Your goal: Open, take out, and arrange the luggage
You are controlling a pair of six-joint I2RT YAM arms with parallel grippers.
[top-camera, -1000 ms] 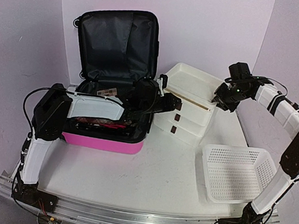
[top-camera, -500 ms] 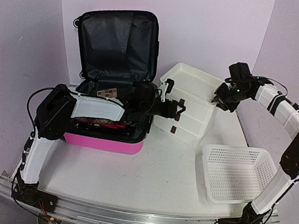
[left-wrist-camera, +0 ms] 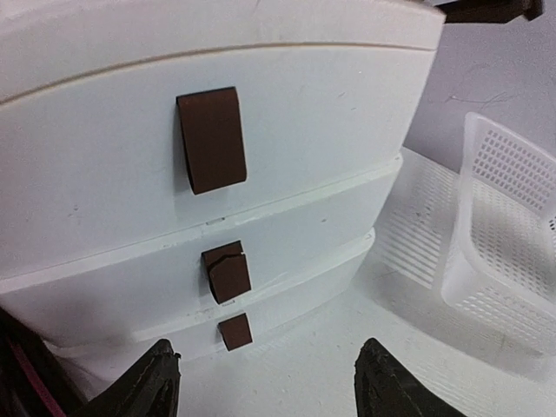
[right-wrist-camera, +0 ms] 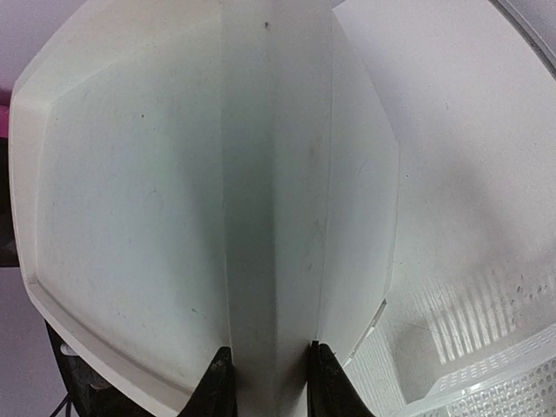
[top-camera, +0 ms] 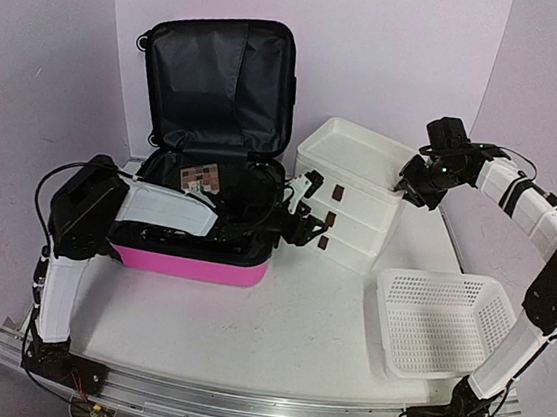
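Note:
The luggage [top-camera: 192, 264], a hot-pink hard-shell suitcase, lies open at the left, its black-lined lid [top-camera: 218, 76] standing upright. My left arm reaches across its open half. My left gripper [top-camera: 309, 220] [left-wrist-camera: 268, 347] stands open and empty just off the suitcase's right edge, facing the front of the white drawer stack [top-camera: 346, 191]. The stack's brown handles [left-wrist-camera: 211, 139] are all free. My right gripper [top-camera: 409, 186] [right-wrist-camera: 269, 349] is shut on the right wall of the stack's top tray [right-wrist-camera: 130, 200].
A white mesh basket [top-camera: 442, 318] [left-wrist-camera: 512, 217] stands at the right front, near the right arm's base. The drawer stack sits right beside the suitcase. Pale walls close in behind and on both sides.
My left gripper has opened, let go of the top drawer's handle and drawn back left toward the suitcase. The right gripper has kept its hold.

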